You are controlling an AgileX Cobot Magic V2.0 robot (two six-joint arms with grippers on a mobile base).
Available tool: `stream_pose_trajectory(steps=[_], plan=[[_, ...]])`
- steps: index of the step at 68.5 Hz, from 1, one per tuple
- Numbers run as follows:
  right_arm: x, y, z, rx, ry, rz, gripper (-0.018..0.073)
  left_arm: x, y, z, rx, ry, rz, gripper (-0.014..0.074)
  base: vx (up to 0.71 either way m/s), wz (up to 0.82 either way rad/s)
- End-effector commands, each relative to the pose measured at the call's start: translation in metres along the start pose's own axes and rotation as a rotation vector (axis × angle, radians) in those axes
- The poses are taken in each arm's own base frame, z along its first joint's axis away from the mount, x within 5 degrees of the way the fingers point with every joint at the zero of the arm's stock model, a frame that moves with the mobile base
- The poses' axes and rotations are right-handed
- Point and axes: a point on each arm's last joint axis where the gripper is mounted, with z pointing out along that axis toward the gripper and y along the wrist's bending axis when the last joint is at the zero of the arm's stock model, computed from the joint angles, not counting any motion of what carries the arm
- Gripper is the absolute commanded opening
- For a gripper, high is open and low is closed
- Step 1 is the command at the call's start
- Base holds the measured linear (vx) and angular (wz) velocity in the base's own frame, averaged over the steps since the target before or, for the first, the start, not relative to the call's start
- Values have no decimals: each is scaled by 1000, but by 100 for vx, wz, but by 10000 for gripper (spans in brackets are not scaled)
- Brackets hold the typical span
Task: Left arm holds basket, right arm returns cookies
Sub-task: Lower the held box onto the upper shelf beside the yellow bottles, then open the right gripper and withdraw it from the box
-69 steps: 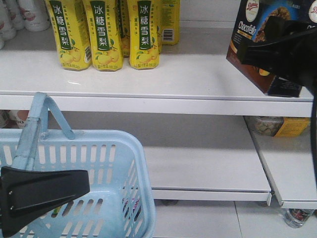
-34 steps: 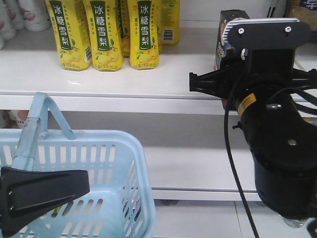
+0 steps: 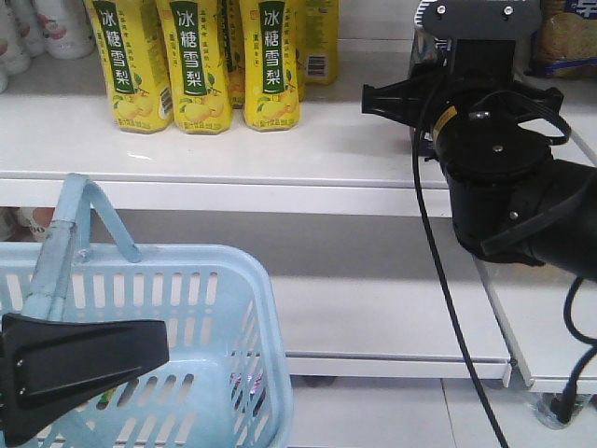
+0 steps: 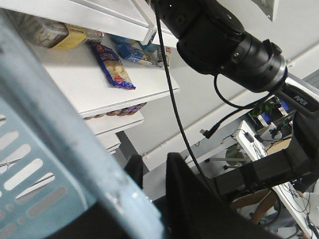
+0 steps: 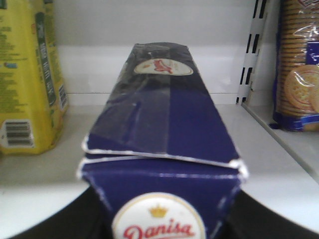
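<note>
— What is seen at the far left?

— The left pincer (image 3: 89,366) is seen low in the front view, a black wedge set across the near side of the basket (image 3: 187,254). The light blue handle (image 3: 67,233) is raised, and its left bar runs down into the wedge. In the left wrist view that bar is clamped between the dark jaws, so the pincer is closed on it.

— And further along?

— Yellow cartons (image 3: 201,65) are lined up on the upper shelf (image 3: 280,154), above and behind the basket.

— What is found to the right of them?

— The right arm (image 3: 504,187) is stretched over the right end of the same shelf, with a black cable (image 3: 438,280) hung down in front of the lower shelves.

— Where are the cookies?

— The cookies (image 5: 159,129), a dark navy box, are laid lengthwise over the upper shelf, the far end pointed at the back wall. The near end is held in the right pincer (image 5: 159,221), whose black jaws are pressed against both sides. Whether the box is rested on the shelf cannot be told. It is flanked by a yellow carton on the left and a pack of round biscuits (image 5: 299,84) on the right.
</note>
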Motion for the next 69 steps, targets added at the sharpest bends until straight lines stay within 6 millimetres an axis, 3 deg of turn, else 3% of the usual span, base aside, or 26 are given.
stream_pose_trajectory(steps=[1, 13, 26, 46, 69], plan=[[-19, -4, 7, -29, -65, -25, 336, -9, -12, -4, 52, -59, -5, -6, 0, 0], [-19, -5, 10, -37, -62, -26, 537, -9, -12, -4, 52, -59, -5, -6, 0, 0], [-23, -4, 3, -37, -57, -35, 666, -9, -12, -4, 52, -59, -5, -6, 0, 0], [-51, -9, -45, -19, -59, -59, 639, -9, -12, -4, 51, -58, -4, -6, 0, 0], [-84, -37, -117, 15, -38, -56, 556, -9, -12, -4, 51, -58, -4, -6, 0, 0]])
